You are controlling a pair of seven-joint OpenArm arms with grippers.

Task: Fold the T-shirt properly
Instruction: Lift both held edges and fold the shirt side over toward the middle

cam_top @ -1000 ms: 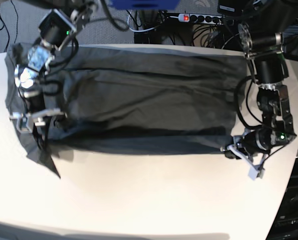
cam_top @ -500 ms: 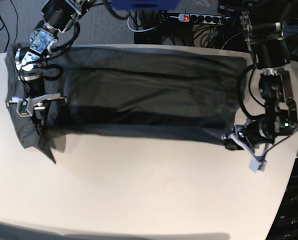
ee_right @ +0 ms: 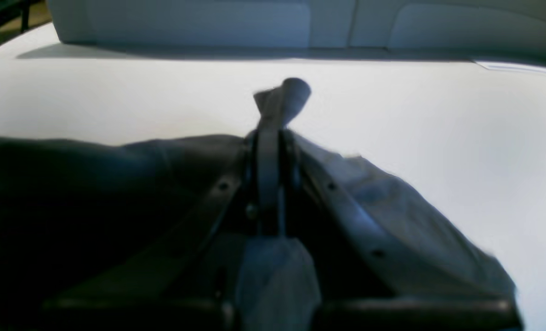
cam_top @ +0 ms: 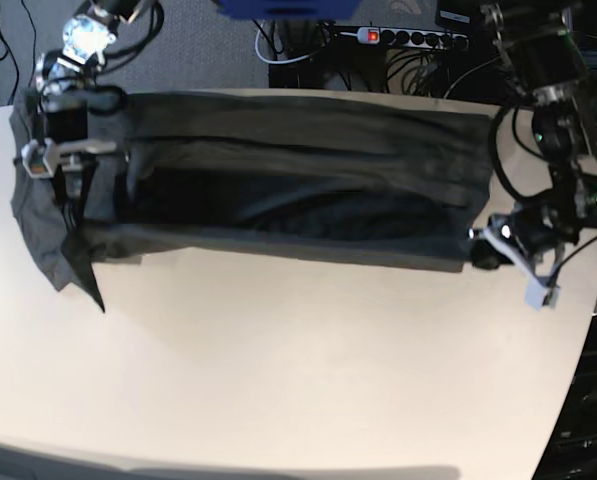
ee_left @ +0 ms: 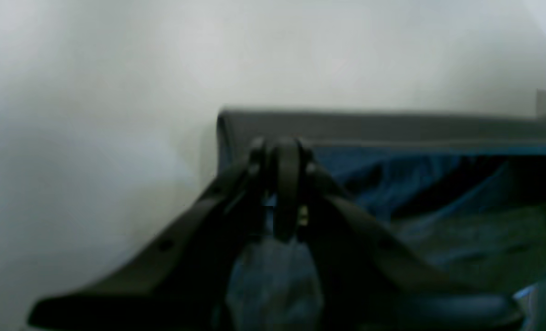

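The left gripper [cam_top: 475,252], closed with its jaws pressed together on a pinch of dark fabric, holds the near corner at one end of the T-shirt [cam_top: 298,190]; the right gripper [cam_top: 75,215], likewise closed on cloth, holds the corresponding near corner at the other end. In the left wrist view the fingertips [ee_left: 286,158] meet over the folded edge, with the cloth running away to one side; in the right wrist view the right gripper [ee_right: 273,151] bites the fabric where it drapes off to both sides, a loose flap hanging beyond. The T-shirt lies across the far half of the table [cam_top: 308,380], its long axis running side to side between the two arms, so that each gripper stands at one end of that axis and neither is nearer the middle. The held near edge is lifted as a taut band, with a dark hollow between it and the layer lying flat behind. The fold under way therefore turns on one relation: the rest of the garment lies on the far side of both grippers, towards the robot's bases, so the held edge would have to travel that way, both ends together and level, to land parallel to the far edge. A dangling point of cloth hangs below the right gripper and may need tidying.
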